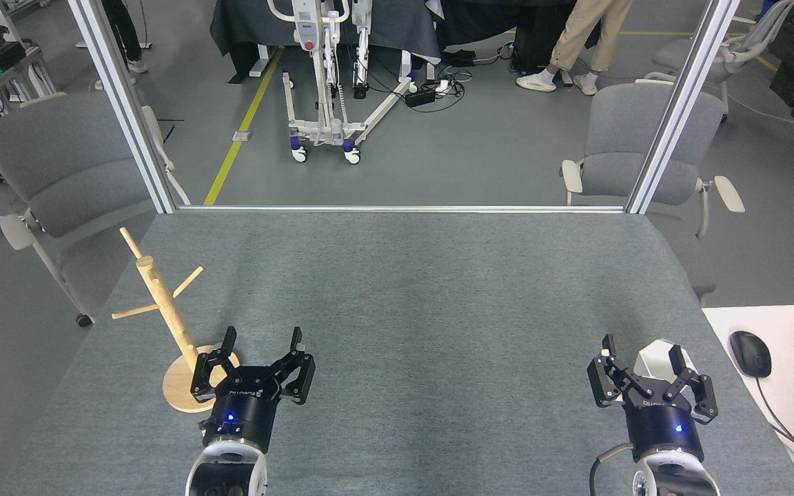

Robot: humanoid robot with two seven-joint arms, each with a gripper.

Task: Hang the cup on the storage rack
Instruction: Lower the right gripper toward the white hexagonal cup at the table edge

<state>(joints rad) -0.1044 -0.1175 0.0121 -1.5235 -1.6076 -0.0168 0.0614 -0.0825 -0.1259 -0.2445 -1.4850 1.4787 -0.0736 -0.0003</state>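
The white faceted cup (653,359) rests on the grey table near the right edge, partly hidden behind my right gripper (642,348). That gripper is open, its fingers spread on either side of the cup's near face, with no grip on it. The wooden storage rack (163,313) stands at the table's left side, an upright pole with thin pegs on a round disc base (178,389). My left gripper (262,339) is open and holds nothing, just right of the rack's base.
The grey table (404,296) is framed at the back by two aluminium posts (128,110). Grey chairs stand beyond both far corners. A white desk with a mouse (750,353) and a keyboard adjoins the right side. A person's legs (586,41) are far behind.
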